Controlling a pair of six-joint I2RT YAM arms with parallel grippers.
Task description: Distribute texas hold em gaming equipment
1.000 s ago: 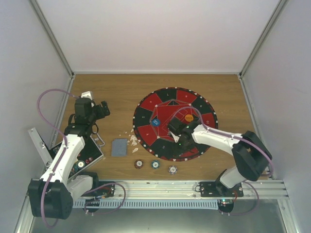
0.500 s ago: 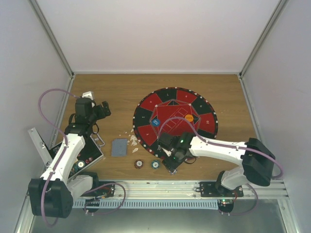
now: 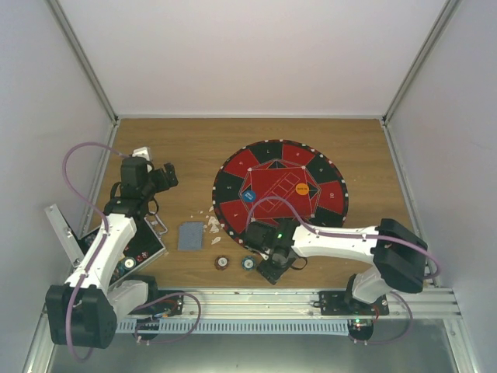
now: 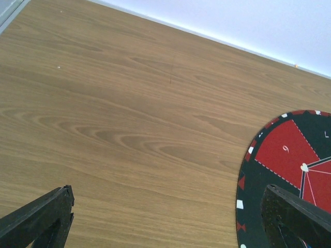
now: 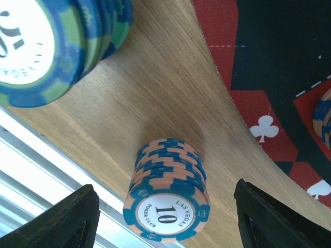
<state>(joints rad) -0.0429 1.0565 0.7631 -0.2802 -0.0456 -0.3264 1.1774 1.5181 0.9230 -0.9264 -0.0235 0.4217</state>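
Poker chips sit in a short row on the wood near the front edge of the table [image 3: 171,140], just off the round red-and-black mat [image 3: 311,167]. There's a red stack [image 3: 222,263], a teal stack [image 3: 248,263] and a third stack marked 10 [image 5: 165,204], which the top view hides under the right gripper [image 3: 272,268]. Right wrist cam shows the 10 stack upright on the wood, peach-and-blue rim, btwn the two fingers w/ clear gaps both sides: claw spread, nothing pinched, no contact. Teal stack fills the upper left corner of that view, apart from the 10 stack; mat edge runs down the right side. Grey-blue cards [image 3: 189,235] lie face down in a pile left of the mat, w/ pale scraps [image 3: 213,225] just beside them. Blue disc [image 3: 248,196] and orange disc [image 3: 302,188] rest on the mat, apart from each other. Left gripper [image 3: 163,175] is over bare wood at the left, fingers [image 4: 41,214] spread wide, holding nothing; mat rim shows at the right of its wrist view. Black case [image 3: 147,245] lies by the left arm w/ some chips in it, can't tell how many
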